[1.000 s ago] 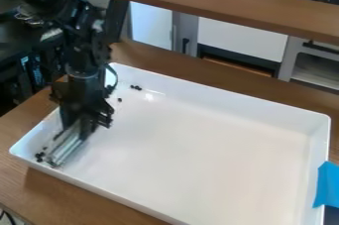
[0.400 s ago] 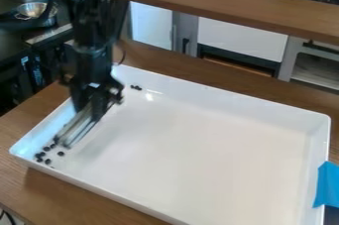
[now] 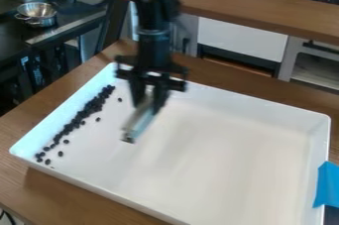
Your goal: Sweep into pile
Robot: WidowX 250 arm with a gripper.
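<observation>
Pinching the pale tool (image 3: 137, 122), your fingers (image 3: 138, 90) hung over the tray (image 3: 232, 154), dark beans (image 3: 81, 115) lining its ten-o'clock side.

We lose the near corner of the tray (image 3: 218, 154) past the bottom edge. Above the tray, the arm (image 3: 154, 35) is cut off; its gripper (image 3: 147, 101) is blurred. So is the tool (image 3: 137, 124) over the tray, its upper end hidden. Along the tray's left side, we can't separate all the crowded dark bits (image 3: 96, 103).
</observation>
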